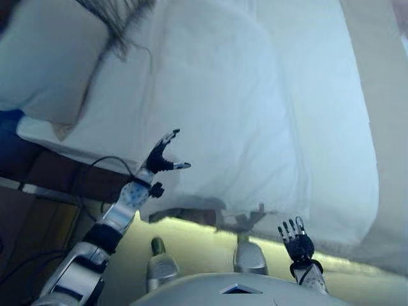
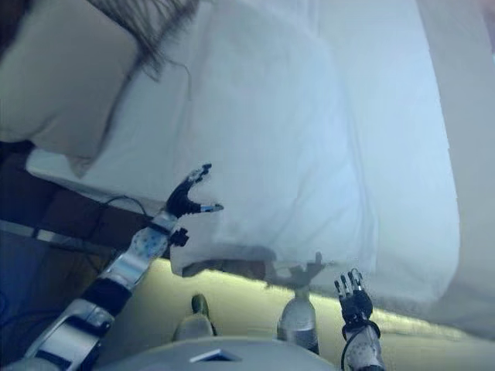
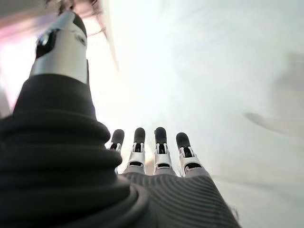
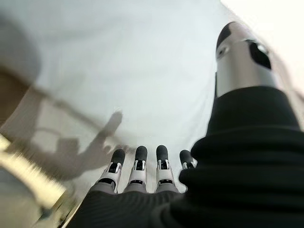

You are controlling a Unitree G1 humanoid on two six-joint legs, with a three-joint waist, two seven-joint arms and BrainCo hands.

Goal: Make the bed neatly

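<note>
**Bed mostly covered, near edge still untidy**

The white duvet [image 1: 255, 108] lay spread across most of the bed, soft and puffy with shallow creases, so the bulk of the job looked done. Its near hem [image 1: 210, 213] hung uneven over the bedside, apparently still to be straightened. A plump pillow [image 1: 48, 57] sat at the far left, partly off the cover, with a dark fringed fabric [image 1: 118, 19] beside it. The left hand [image 1: 162, 156] hovered at the duvet's near-left corner, fingers and thumb spread, holding nothing. The right hand [image 1: 295, 241] was low by the bedside, fingers straight, also empty. A smooth pale sheet [image 1: 382, 95] showed along the right.
</note>
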